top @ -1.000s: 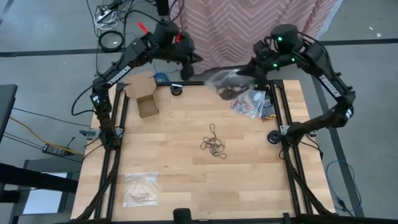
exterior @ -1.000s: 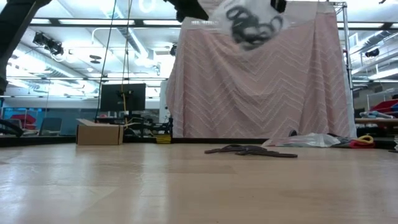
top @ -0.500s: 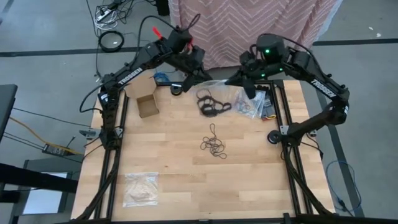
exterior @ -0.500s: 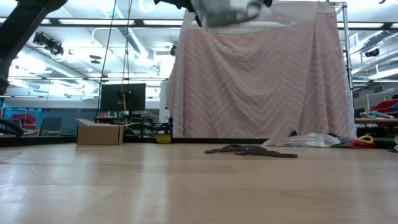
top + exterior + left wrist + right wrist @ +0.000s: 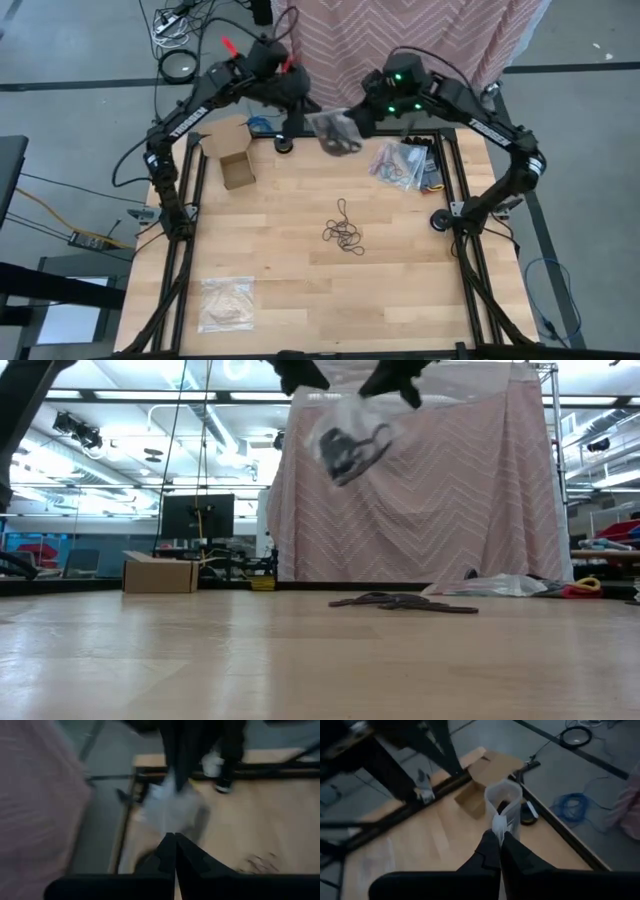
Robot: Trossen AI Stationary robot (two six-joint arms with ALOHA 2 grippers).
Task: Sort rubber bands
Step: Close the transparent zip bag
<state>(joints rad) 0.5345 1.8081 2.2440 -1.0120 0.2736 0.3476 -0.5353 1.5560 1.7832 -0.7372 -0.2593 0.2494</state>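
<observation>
A clear plastic bag (image 5: 335, 130) with black rubber bands (image 5: 345, 452) inside hangs high over the table's far edge, between my two grippers. My left gripper (image 5: 308, 110) is shut, empty, beside its left side and my right gripper (image 5: 362, 118) is shut on its right side. Loose black rubber bands (image 5: 343, 233) lie in a pile at mid-table. Another clear bag (image 5: 400, 162) with red and tan bands lies at the far right. My left gripper holds nothing between its shut fingers, slanting down from the table's left. The bag hangs from the other gripper, apart from these fingertips, clear of the table. My right gripper pinches the bag's upper edge (image 5: 499, 824) between its shut fingers, slanting down from the table's right. The bag (image 5: 503, 800) hangs below and beyond the fingertips, the black bands sagging in its bottom.
An open cardboard box (image 5: 236, 166) stands at the far left. A clear bag (image 5: 225, 303) lies near the front left corner. A pink curtain (image 5: 420, 490) hangs behind the far edge. Bare wood lies around the loose pile.
My right gripper has gone toward the table's left and a little down, rolling as it went, and stands closer to the left gripper. The bag has swung with it and hangs lower between the two grippers, its bands gathered at the bottom.
</observation>
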